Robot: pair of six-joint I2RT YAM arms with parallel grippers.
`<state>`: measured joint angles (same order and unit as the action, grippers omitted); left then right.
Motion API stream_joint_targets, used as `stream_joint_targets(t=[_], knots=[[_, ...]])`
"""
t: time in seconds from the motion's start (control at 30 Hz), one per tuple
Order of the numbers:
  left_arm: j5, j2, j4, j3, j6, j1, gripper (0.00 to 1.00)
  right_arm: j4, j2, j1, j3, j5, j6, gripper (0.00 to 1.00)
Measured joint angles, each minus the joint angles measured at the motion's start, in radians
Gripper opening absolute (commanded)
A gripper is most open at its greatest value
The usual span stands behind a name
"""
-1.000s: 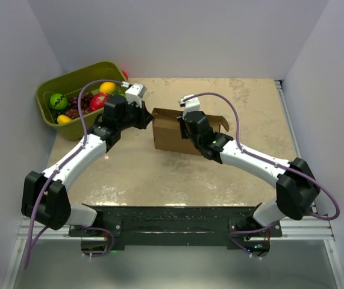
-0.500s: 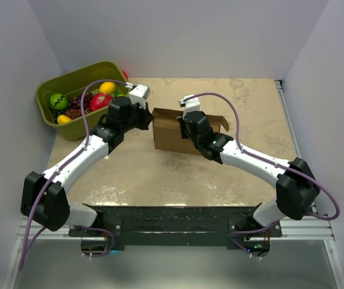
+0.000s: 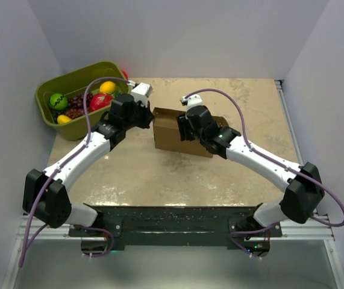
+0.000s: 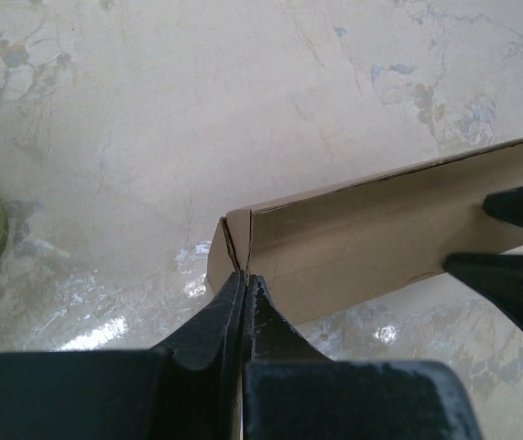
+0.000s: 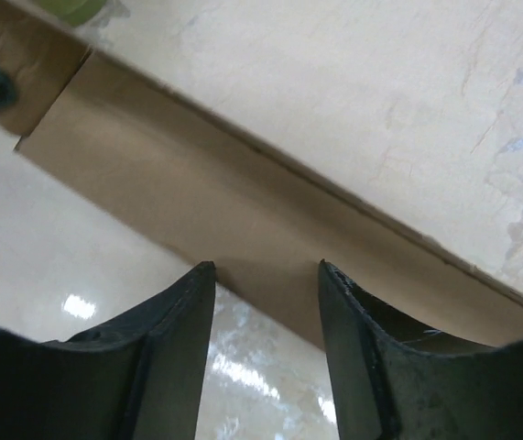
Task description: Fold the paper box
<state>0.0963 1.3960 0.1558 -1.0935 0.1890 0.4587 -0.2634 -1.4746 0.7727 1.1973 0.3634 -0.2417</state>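
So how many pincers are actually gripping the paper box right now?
1. The left pincer is shut on a corner of the paper box; the right pincer stands open by its wall, clamping nothing.

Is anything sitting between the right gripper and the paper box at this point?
Nothing visible. The right gripper hangs open directly over a wall of the paper box, with only bare cardboard showing between its jaws. The left gripper is shut on the box's corner, away from that spot.

No text, label, brand or nr. can be read in any view. The paper box (image 3: pixel 173 139) shows only plain brown cardboard, and the green bin (image 3: pixel 51 120) w/ fruits has plain walls too.
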Motion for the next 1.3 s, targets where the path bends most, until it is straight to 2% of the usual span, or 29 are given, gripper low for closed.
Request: stream_joint_targets(t=[0.13,0.3,0.47,0.63,1.13,1.17,1.3], knots=[[-0.004,0.017,0.016,-0.023,-0.001,0.001,0.00,-0.130,0.055,0.002,0.014,-0.062,-0.008,0.66],[-0.005,0.026,0.018,-0.032,-0.008,0.001,0.00,-0.309,0.149,-0.018,0.053,-0.060,-0.011,0.70],[-0.004,0.026,0.018,-0.032,-0.016,0.001,0.00,-0.395,0.243,-0.181,0.067,-0.041,0.002,0.76],[-0.003,0.027,0.017,-0.032,-0.017,0.001,0.00,-0.417,0.263,-0.288,0.067,-0.006,0.027,0.76],[-0.003,0.027,0.017,-0.032,-0.018,0.001,0.00,-0.392,0.185,-0.336,0.039,-0.006,0.064,0.48],[-0.003,0.027,0.017,-0.032,-0.018,0.001,0.00,-0.391,0.185,-0.339,0.038,-0.006,0.067,0.42],[-0.003,0.027,0.017,-0.032,-0.019,0.001,0.00,-0.379,0.179,-0.351,0.037,-0.019,0.071,0.29]])
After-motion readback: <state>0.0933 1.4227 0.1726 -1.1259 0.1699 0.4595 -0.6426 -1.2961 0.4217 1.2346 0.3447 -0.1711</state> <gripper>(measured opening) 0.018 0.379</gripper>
